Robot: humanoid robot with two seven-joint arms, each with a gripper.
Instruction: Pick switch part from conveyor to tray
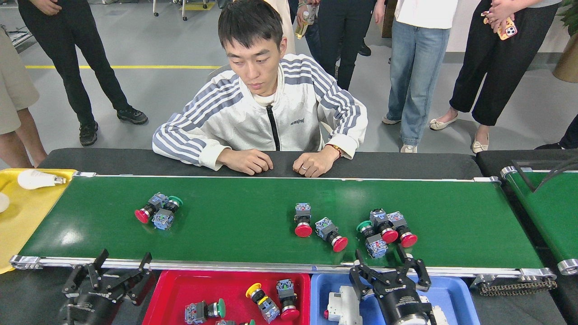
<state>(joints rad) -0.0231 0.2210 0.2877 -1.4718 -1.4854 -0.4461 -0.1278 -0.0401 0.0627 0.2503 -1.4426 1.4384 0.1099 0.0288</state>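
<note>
Here, right gripper (389,263) fingers (359,266) spread over conveyor (253,234) edge, left gripper (118,270) empty

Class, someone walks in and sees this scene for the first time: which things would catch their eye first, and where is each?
The long green conveyor fills the middle, dotted with red- and green-capped switch parts. A person in a striped jacket leans on its far edge. Nearest the camera, the left hand and the right hand stand open by a red tray and a blue tray.
</note>
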